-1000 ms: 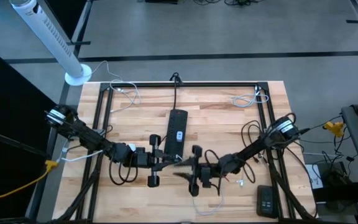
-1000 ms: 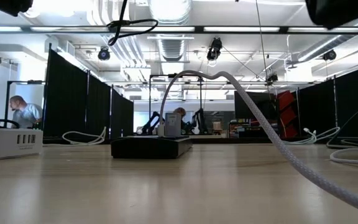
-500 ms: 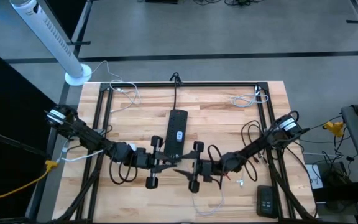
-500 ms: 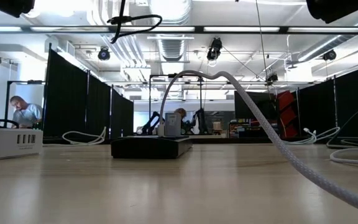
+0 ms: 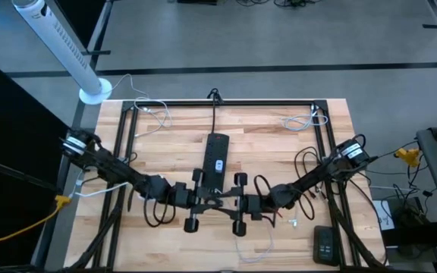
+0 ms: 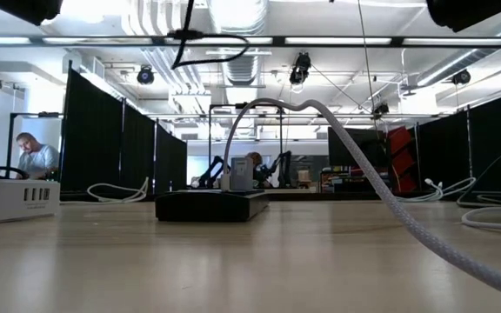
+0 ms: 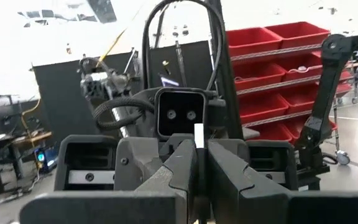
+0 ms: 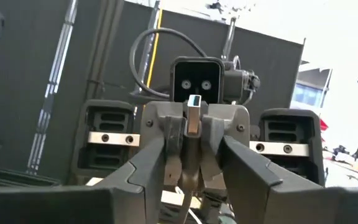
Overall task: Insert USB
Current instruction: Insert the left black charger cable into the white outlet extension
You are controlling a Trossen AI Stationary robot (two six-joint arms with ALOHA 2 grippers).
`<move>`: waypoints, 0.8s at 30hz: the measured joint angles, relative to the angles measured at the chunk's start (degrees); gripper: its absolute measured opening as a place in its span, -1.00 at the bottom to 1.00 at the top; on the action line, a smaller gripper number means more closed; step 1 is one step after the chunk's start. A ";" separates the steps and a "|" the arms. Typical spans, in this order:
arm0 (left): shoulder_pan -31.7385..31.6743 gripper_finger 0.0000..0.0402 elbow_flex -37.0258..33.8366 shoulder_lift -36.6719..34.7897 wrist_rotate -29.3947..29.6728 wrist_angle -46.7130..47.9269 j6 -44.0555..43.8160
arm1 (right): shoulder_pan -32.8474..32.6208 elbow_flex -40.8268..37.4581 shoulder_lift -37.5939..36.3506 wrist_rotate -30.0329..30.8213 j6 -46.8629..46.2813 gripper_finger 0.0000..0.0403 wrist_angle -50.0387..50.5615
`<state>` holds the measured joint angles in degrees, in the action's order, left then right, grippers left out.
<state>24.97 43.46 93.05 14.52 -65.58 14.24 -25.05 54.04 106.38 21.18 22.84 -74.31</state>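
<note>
Above the table's near middle, my left gripper (image 5: 214, 203) is shut on the USB plug (image 8: 194, 115), a silver plug with a blue tip. My right gripper (image 5: 227, 205) faces it tip to tip. It is open, with one finger on either side of the plug and of the left fingertips; I see no touch. The plug's white braided cable (image 6: 381, 196) runs down to the table (image 5: 279, 152) and lies near the front edge (image 5: 268, 244). A black power strip (image 5: 215, 159) lies flat on the table just beyond the two grippers. My left gripper pinches the USB plug's flat sides (image 7: 199, 134) between its two fingers (image 8: 166, 132). The fingers come about level from the table's left. The plug's blue-tipped end (image 8: 195, 101) sticks up above the fingertips. It is held clear of the table.
A black frame (image 5: 226, 103) edges the wooden table. Loose white cables lie at the far left (image 5: 154, 112) and far right (image 5: 302, 121). A white multi-port box (image 6: 16, 200) and a dark device (image 5: 325, 244) sit near the front. People (image 6: 33, 156) are in the room behind.
My left gripper has moved toward the table's right, up to my right gripper, still shut on the plug. My right gripper has rolled a little about its own axis, staying in place. The dark cable loop overhead in the low view has shifted along with the left arm.
</note>
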 joint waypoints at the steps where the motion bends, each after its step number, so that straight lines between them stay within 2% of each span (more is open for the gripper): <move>1: 0.00 -0.91 0.47 0.29 -0.13 0.06 0.69 | -0.05 0.00 -0.06 -0.04 0.41 -0.39 0.04; 6: 0.40 -0.91 0.22 -1.51 -0.08 3.74 1.35 | -1.16 -0.73 -0.73 0.80 4.64 -0.39 1.75; 10: 0.72 -0.91 0.03 -3.10 0.76 6.71 1.33 | -2.37 -0.83 -2.54 5.47 8.36 -0.40 5.24; 15: 0.74 -0.91 0.00 -3.21 0.96 7.20 0.62 | -2.35 -0.81 -6.04 5.42 6.41 -0.41 14.10; 21: 0.80 -0.91 0.00 -3.61 0.71 6.33 -0.13 | -2.44 -0.85 -8.74 5.19 6.17 -0.20 21.71; 24: 0.85 -0.91 0.03 -3.64 0.51 6.50 -0.28 | -2.46 -0.92 -8.88 4.26 6.09 -0.18 22.81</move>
<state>25.82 43.48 89.41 15.03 -59.08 13.96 -27.51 53.12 97.49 25.44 28.93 -51.50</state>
